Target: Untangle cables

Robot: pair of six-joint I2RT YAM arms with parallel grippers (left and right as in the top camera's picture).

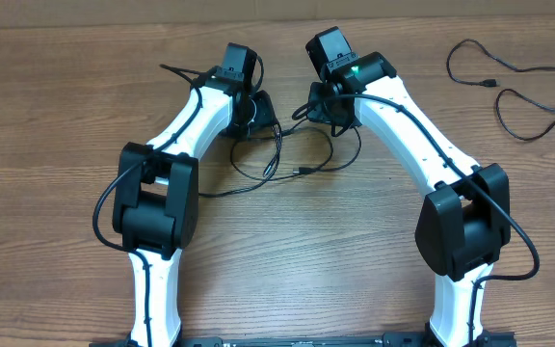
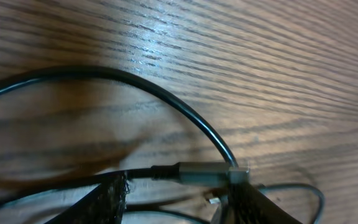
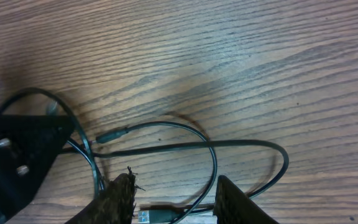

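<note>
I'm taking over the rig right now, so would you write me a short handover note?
Left gripper: open, low over the table. A grey plug lies across its tips, with no clear grip on it.
Right gripper: open, with cable loops and a second plug on the table well below its fingers.
Cables: the tangle lies between the two grippers. One cable lies alone at the far right.
Done: that one cable is apart from the rest.
Left: the tangle's loops cross one another and need pulling apart.
</note>
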